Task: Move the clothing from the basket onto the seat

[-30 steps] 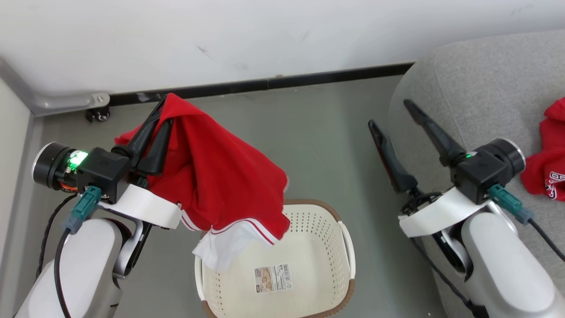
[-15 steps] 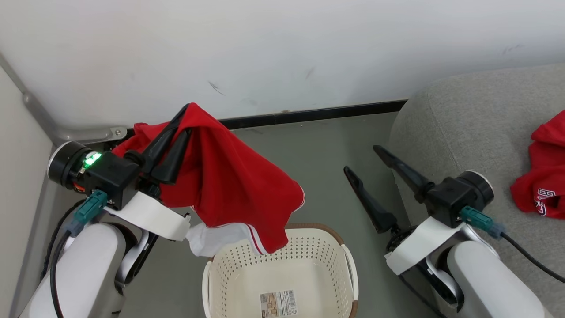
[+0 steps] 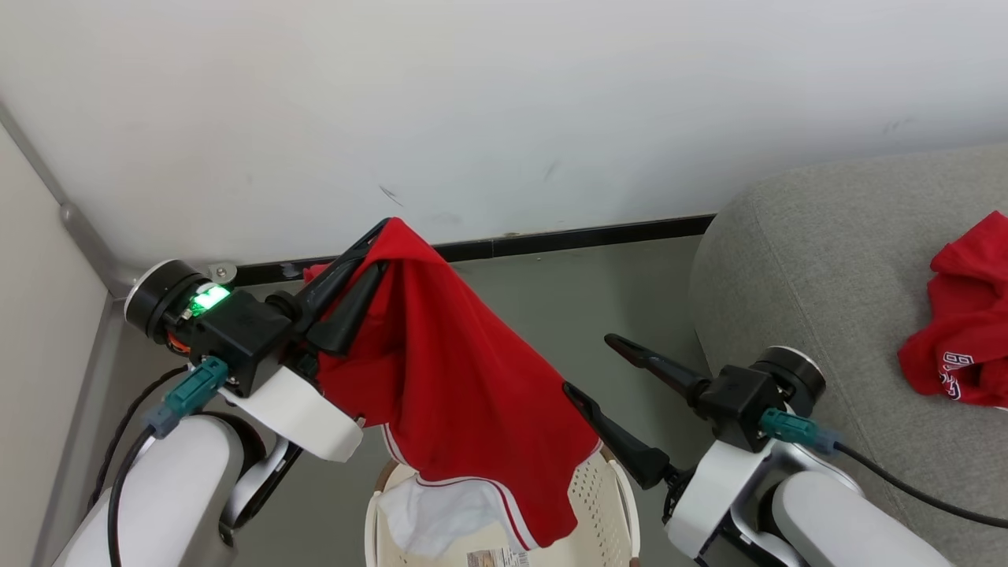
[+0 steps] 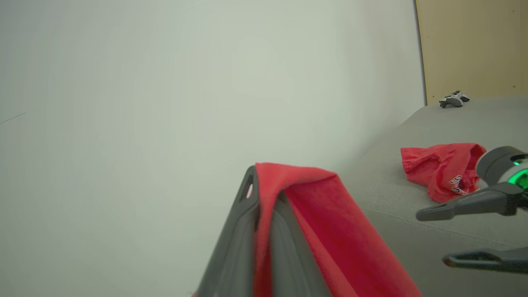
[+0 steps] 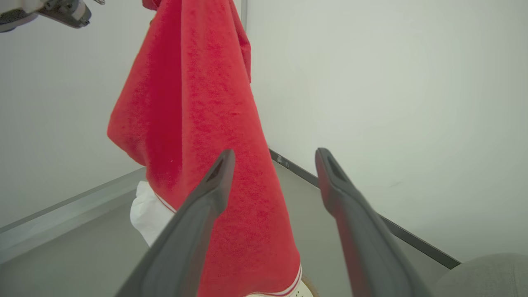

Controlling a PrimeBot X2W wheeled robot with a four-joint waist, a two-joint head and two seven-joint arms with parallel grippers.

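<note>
Two red garments, one basket, one sofa and two grippers. The left gripper is clamped on the top of one garment, red with white trim, which hangs over the cream basket, its hem reaching down to the rim. The right gripper stands spread wide and empty, just beside the hanging cloth. The other garment lies crumpled on the grey sofa, its lettering partly folded under and unreadable. The hanging cloth hides most of the basket, and the head view's bottom edge cuts off the rest.
</note>
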